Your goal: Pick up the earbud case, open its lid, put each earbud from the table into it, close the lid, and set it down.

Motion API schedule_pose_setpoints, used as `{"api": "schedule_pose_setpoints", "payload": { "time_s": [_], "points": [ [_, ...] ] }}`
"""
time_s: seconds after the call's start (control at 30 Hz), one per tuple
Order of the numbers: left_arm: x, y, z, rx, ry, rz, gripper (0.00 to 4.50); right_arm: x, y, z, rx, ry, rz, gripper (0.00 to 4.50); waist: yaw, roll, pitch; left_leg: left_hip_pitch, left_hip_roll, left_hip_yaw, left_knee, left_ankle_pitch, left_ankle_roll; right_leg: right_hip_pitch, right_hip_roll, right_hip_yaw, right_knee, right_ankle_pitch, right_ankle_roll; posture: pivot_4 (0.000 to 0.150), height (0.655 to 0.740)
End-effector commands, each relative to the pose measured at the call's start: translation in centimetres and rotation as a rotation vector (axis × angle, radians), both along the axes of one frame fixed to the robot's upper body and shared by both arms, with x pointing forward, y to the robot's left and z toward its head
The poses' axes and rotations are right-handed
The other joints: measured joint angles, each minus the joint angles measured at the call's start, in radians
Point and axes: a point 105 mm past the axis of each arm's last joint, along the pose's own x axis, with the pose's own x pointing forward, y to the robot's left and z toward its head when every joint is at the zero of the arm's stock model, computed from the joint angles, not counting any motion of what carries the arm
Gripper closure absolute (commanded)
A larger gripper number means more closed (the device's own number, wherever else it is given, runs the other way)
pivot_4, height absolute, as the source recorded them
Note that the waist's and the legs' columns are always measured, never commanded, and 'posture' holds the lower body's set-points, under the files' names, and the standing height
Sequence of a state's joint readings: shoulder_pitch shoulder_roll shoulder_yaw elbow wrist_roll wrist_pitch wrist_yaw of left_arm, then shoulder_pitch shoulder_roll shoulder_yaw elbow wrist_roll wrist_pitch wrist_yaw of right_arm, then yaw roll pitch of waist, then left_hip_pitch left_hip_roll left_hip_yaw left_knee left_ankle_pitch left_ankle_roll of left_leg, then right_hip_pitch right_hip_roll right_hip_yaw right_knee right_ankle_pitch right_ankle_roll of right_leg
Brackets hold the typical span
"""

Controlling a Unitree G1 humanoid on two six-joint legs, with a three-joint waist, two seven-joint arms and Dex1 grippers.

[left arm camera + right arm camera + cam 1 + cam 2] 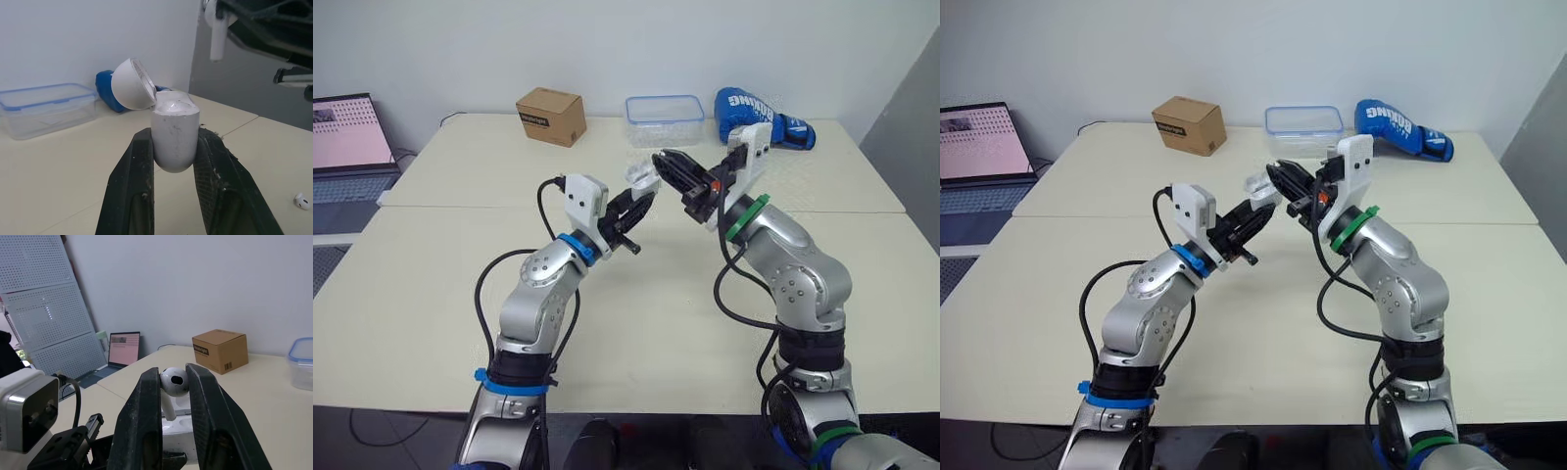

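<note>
The left gripper (641,203) is raised over the middle of the cream table (431,294), its two black fingers closed narrowly on the lower body of the white earbud case (174,132), which stands upright between them. The head views give the case as a small white shape between the two grippers. The left wrist view makes plain that its lid (131,84) is swung open and tipped back on its hinge. The right gripper (172,373) comes in from the right, just above the case, its fingers pinched on a white earbud (173,381). In the right wrist view the stem of that earbud points down towards the open wells of the case, close to them; whether it touches cannot be told. The left wrist view also brings out a second earbud (302,200) lying loose on the table, on the right gripper's side of the case. A seam runs left to right across the tabletop. Along the far edge stand a brown cardboard box (551,116), a clear container with a blue rim (665,119) and, furthest right, a blue boxing glove (759,116). An open laptop (350,132) sits off the table's far left corner, a white perforated panel (44,298) stands beyond it, and the back wall is plain white.
</note>
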State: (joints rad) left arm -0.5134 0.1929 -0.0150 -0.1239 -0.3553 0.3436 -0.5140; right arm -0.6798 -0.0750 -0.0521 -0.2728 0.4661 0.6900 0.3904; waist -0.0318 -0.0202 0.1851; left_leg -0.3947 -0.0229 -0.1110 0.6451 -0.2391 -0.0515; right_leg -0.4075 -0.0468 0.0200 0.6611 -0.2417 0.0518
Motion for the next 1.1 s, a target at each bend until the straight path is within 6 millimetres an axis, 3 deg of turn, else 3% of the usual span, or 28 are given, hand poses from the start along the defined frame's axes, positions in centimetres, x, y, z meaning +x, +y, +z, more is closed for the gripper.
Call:
{"api": "schedule_pose_setpoints", "payload": {
  "time_s": [0.03,0.93,1.1],
  "points": [
    [-0.3,-0.8,1.3,-0.014,-0.043,-0.033,3.78,-0.3,0.2,0.9,0.014,-0.065,-0.018,4.11,0.000,0.000,0.000,0.000,0.000,0.000,0.000,0.000,0.000,0.000,0.000,0.000,0.000,0.000,0.000,0.150,0.7400],
    [-0.9,-1.8,1.7,0.009,-0.082,-0.070,3.78,0.2,0.8,-2.1,-0.067,0.012,-0.055,4.11,0.000,0.000,0.000,0.000,0.000,0.000,0.000,0.000,0.000,0.000,0.001,0.000,-0.001,0.000,0.000,0.150,0.7400],
    [-1.0,-1.9,1.7,0.009,-0.082,-0.075,3.78,0.6,0.5,-2.0,-0.066,0.012,-0.079,2.51,0.000,0.000,0.000,0.000,0.000,0.000,0.000,0.000,0.000,0.000,0.001,0.000,-0.001,0.000,0.000,0.150,0.7400]
  ]
}}
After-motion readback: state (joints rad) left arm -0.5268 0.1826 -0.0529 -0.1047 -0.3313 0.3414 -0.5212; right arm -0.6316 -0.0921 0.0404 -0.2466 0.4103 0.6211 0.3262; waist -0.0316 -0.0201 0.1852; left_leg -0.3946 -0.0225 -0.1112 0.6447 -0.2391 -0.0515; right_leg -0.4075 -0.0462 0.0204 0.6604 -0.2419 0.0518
